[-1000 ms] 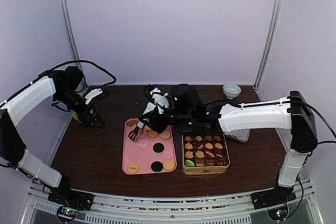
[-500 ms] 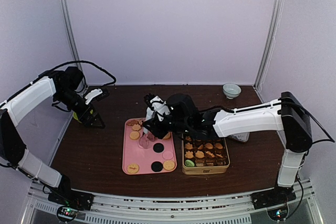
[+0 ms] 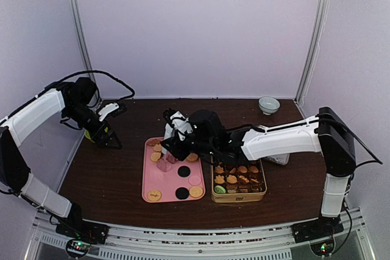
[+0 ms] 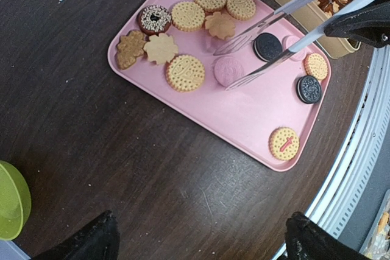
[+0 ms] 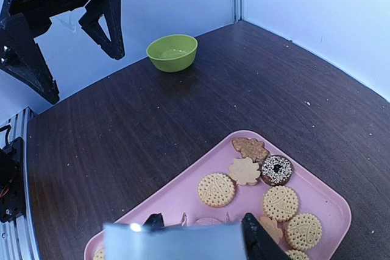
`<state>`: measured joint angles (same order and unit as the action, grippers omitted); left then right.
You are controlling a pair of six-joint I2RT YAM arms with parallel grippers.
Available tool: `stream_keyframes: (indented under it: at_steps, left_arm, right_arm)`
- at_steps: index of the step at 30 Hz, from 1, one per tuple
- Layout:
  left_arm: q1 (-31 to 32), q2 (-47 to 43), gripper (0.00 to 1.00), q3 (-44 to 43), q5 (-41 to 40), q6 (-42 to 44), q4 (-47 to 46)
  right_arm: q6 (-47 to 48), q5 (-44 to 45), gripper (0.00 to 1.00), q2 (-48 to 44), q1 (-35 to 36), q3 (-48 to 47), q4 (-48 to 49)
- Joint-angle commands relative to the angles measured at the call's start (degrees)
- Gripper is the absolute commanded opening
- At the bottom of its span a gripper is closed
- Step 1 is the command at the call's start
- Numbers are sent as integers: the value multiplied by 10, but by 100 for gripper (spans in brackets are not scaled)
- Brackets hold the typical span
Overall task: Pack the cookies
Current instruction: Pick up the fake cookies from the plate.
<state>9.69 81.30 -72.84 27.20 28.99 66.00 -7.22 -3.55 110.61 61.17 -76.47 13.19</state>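
Cookies lie on a pink tray [image 4: 244,120]: tan rounds, a leaf shape, a sprinkled dark one, black discs and a pink cookie [image 4: 228,70]. My right gripper [image 5: 204,229] is shut on the metal tongs [image 4: 274,35]. The tong tips stand on either side of the pink cookie [image 5: 207,221], slightly apart. More cookies fill the gold tin [image 3: 238,178] to the right of the tray [image 3: 159,182]. My left gripper [image 4: 204,242] hangs open over bare table left of the tray, holding nothing.
A green bowl [image 5: 172,52] sits on the table at the far left, below the left gripper [image 3: 108,141]. A small white bowl [image 3: 269,105] stands at the back right corner. A clear container is partly hidden behind the right arm.
The right arm came down a little, and the tongs moved a short way to the pink cookie, their tips a little wider apart. The left arm has not moved.
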Motion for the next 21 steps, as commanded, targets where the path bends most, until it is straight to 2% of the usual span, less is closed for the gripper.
stream_keyframes:
  at_steps: [1, 15, 21]
  left_arm:
    - [-4, -3, 98, 4, 5, -2, -14]
    - [-4, -7, 98, 9, 5, 1, -14]
    - [-4, -8, 98, 10, 7, 2, -14]
  right_arm:
    - [5, 14, 41, 14, 6, -27, 34]
    - [62, 59, 41, 19, 25, -17, 20]
    - [40, 43, 41, 11, 27, -3, 16]
